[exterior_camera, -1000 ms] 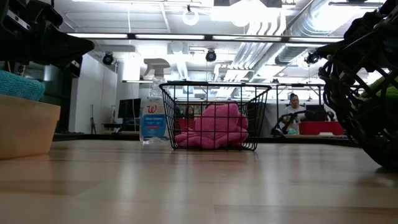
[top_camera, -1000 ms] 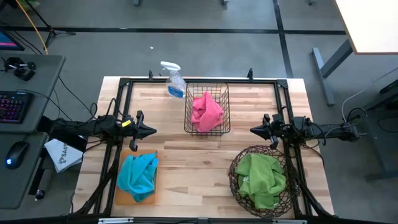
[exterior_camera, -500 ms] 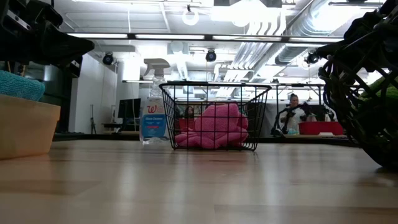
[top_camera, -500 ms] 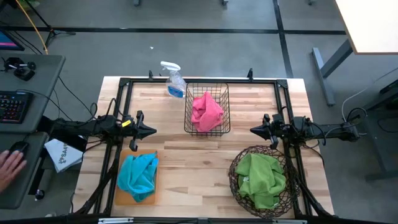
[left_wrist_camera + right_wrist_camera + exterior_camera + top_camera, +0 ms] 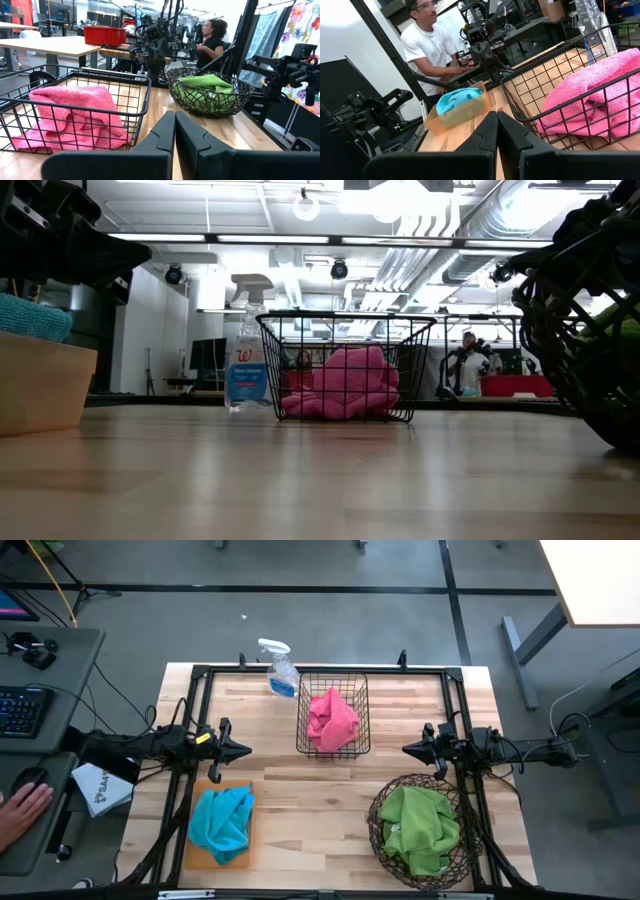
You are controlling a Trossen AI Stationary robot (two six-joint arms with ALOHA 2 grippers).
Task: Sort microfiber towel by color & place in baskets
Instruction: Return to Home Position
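Holding left gripper (image 5: 243, 750), right gripper (image 5: 408, 750) pinched shut, empty. Showing pink towel (image 5: 332, 718) in wire basket (image 5: 362, 690), table's 12 o'clock; blue towel (image 5: 222, 820) in orange tray (image 5: 195, 856), 7, nearer left; green towel (image 5: 420, 825) in twig basket (image 5: 375, 815), 5, nearer right.

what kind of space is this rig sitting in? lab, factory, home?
Probably an open-plan robotics lab or workshop: exposed ceiling ducts overhead, workbenches with a red bin beyond the table, and a desk with a keyboard beside it.
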